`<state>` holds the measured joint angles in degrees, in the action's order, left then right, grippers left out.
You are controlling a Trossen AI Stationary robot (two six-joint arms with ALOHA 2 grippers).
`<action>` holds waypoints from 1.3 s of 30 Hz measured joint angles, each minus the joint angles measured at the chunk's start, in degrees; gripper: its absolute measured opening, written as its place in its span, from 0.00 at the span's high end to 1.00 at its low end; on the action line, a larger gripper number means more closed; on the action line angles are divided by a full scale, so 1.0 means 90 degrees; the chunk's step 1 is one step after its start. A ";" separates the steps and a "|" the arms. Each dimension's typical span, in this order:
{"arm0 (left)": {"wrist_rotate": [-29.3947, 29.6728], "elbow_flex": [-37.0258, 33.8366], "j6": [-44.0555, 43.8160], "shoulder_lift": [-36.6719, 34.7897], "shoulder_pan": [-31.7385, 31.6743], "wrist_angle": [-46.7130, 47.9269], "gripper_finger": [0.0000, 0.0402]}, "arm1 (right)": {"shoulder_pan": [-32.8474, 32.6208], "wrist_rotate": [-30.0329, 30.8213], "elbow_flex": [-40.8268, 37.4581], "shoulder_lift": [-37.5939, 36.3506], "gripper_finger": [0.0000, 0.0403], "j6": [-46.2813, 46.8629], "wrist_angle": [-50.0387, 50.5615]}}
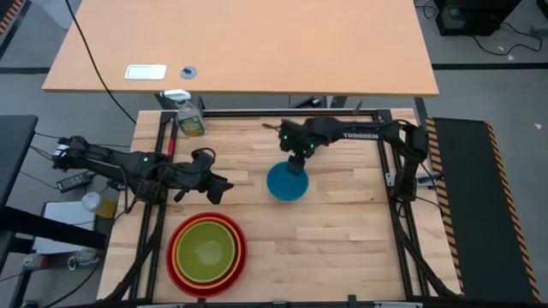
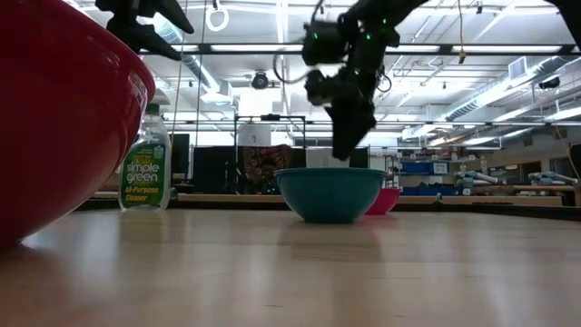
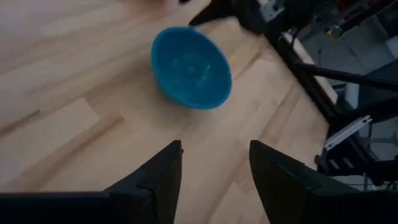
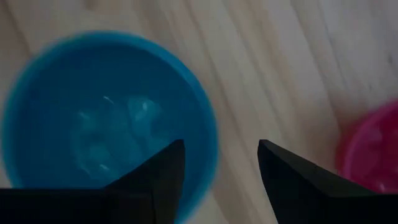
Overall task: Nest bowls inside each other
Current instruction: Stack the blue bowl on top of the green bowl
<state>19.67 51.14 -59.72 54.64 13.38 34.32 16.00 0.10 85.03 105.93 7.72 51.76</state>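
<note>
The blue bowl (image 1: 287,182) stands alone on its base at mid-table. It also shows in the low view (image 2: 329,193) and in both wrist views (image 3: 191,67) (image 4: 99,118). My right gripper (image 4: 221,146) hovers open just above its far rim (image 2: 348,150), one finger over the inside and one over the table. The pink bowl (image 4: 372,149) rests on the table close behind the blue one (image 2: 387,200). The yellow-green bowl (image 1: 205,250) sits inside the orange bowl (image 1: 178,242), which sits inside the red bowl (image 1: 171,261), near the front left. My left gripper (image 3: 214,146) is held open above the table, between the stack and the blue bowl (image 1: 221,190).
A green spray bottle (image 1: 190,118) stands at the far left corner (image 2: 145,168). Black frame rails (image 1: 390,171) border the wooden table top. Bare wood lies to the right and in front of the blue bowl.
</note>
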 joint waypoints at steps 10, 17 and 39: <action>-0.0308 0.0002 -0.0411 0.0239 0.0382 0.0002 0.30 | 0.0329 -0.1077 -0.0541 0.0291 0.49 -0.0262 -0.0092; -0.0308 -0.0001 -0.0481 0.0513 0.0472 -0.0103 0.29 | -0.0007 -0.0807 -0.0855 0.0411 0.60 0.0216 -0.0340; -0.0319 -0.0001 -0.0651 0.1501 -0.0250 -0.0564 0.29 | -0.1061 -0.0873 0.0366 0.0399 0.96 0.3134 -0.0427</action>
<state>16.80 51.13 -65.57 68.15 11.13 29.25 6.45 -7.75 88.32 109.52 35.93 47.91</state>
